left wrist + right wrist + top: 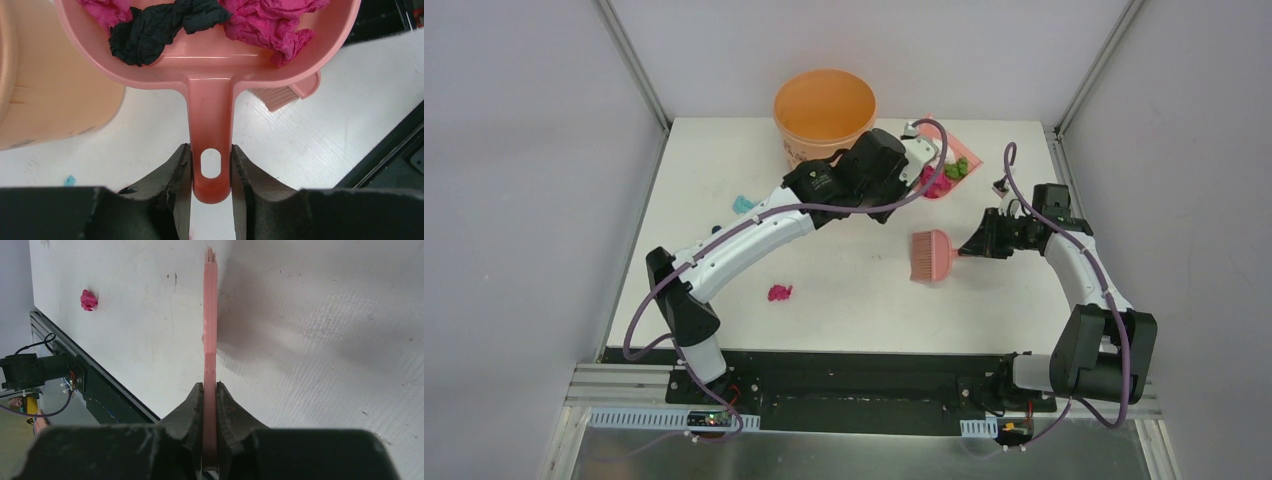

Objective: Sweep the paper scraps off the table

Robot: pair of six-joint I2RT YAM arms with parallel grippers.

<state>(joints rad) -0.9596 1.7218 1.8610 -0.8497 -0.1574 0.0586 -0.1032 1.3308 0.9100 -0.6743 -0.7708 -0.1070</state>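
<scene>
1. The left end effector [210, 150] holds the dustpan [220, 75] by the end of its handle, with the jaws narrow against both sides. The pan sits at the upper centre of the top view, just right of the bucket [784, 90].
2. The pan carries paper scraps [270, 25]. Magenta and black ones show in the wrist view, and green ones show from above. The step in hand is probably emptying this load into the bucket.
3. To do it well, the arm should carry the pan level until its front lip is over the bucket's opening, and only then tip it. Tipping early would drop wads back onto the table [874, 300].
4. The grip is at the far end of the handle, so the pan may swing. A slow roll of the wrist suits better than a quick flick.
5. The right end effector [210, 386] is clamped on the flat handle of the brush [210, 330], at centre right of the top view. Whether the bristles touch the table cannot be told. The brush does best waiting there, clear of the left arm's path.
6. At least two scraps lie on the table: a magenta wad [779, 292] at lower centre-left and a teal wad [742, 203] beside the left forearm. The task looks past halfway, with these left for another sweep.
</scene>
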